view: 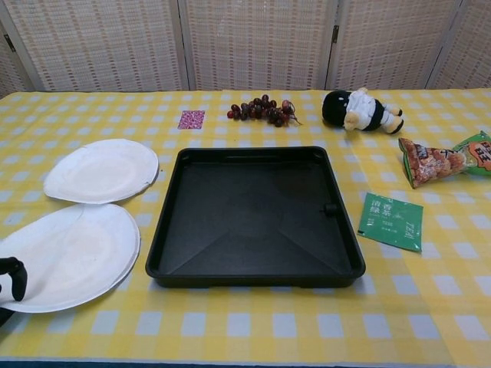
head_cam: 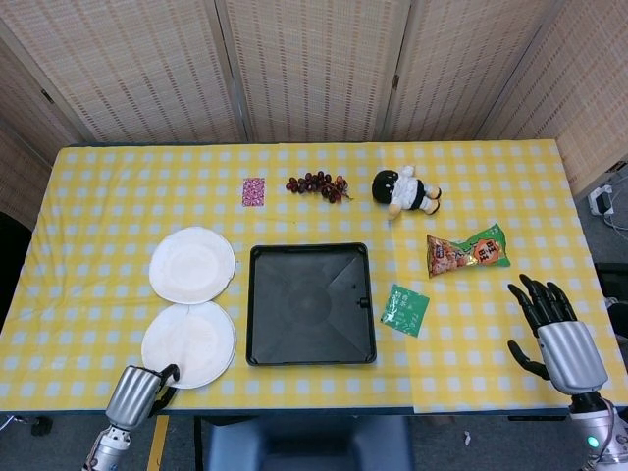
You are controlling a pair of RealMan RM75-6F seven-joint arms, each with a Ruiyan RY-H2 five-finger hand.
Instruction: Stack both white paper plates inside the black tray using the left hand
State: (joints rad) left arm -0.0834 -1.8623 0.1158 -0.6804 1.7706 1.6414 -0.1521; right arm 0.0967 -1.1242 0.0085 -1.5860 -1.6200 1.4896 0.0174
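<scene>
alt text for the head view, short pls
Overhead view of a yellow checked table: the left hand grips the near white plate at its front edge, beside an empty black tray. A second plate lies behind; the right hand hovers open.

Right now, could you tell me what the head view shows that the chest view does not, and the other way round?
Only the head view shows the right hand, fingers spread and holding nothing, at the table's near right corner, plus most of the left hand at the near plate's edge. The chest view adds nothing new; of that left hand it catches only dark fingers at the near plate's rim. Both show the black tray, the far plate, grapes, doll, snack bag and green packet.
</scene>
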